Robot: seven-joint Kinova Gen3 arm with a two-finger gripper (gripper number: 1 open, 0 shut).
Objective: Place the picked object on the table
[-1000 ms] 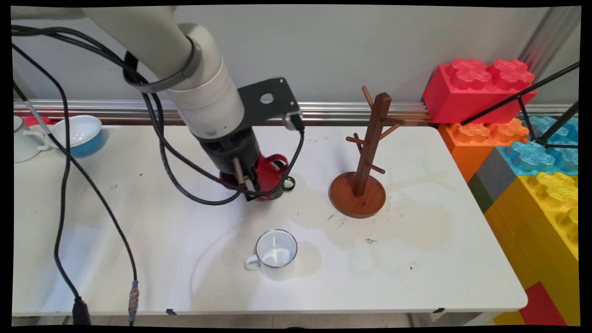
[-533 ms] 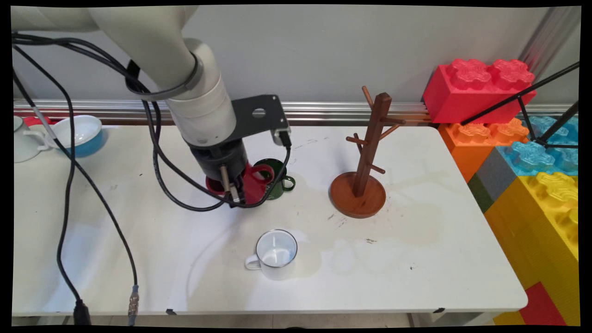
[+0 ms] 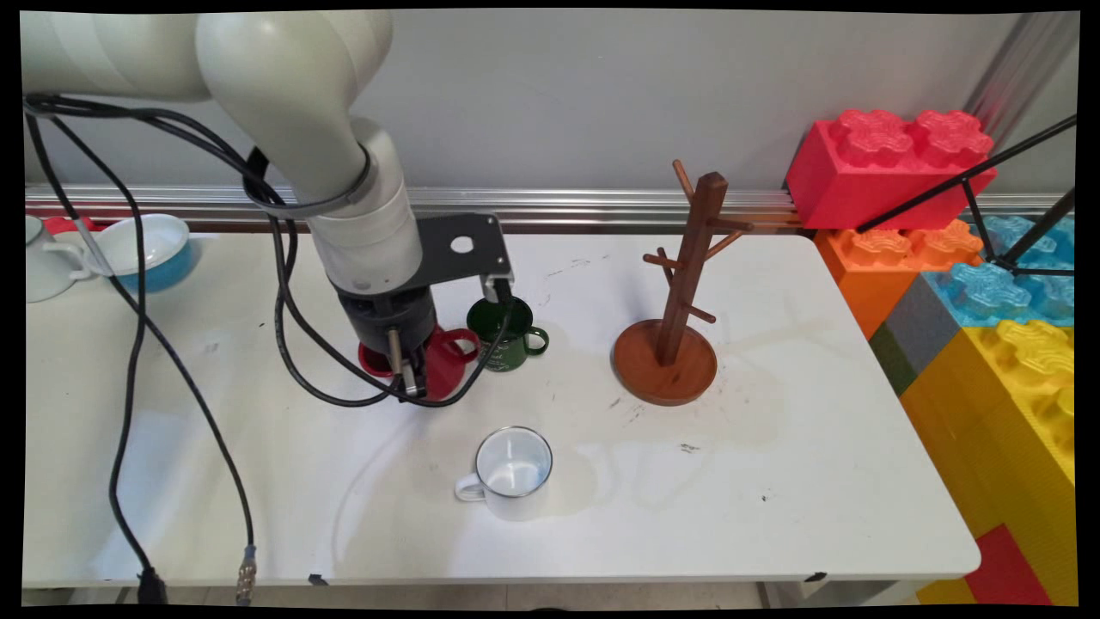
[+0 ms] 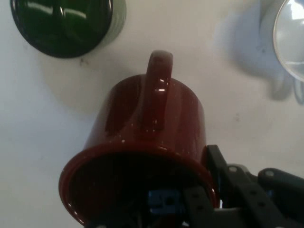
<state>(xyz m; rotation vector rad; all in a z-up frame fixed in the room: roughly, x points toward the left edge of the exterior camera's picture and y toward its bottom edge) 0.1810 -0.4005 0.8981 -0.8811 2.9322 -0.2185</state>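
Gripping a red mug point(image 4: 152, 137) by its rim, the jaws point(image 3: 411, 378) are closed on the wall, one finger inside and one outside. In the main view the red mug sits low over the white surface point(image 3: 773, 481), left of centre; whether it touches is unclear. A green mug point(image 3: 503, 331) stands just right of it. A white mug point(image 3: 511, 473) sits nearer. A wooden mug tree point(image 3: 679, 301) stands further right, its pegs bare.
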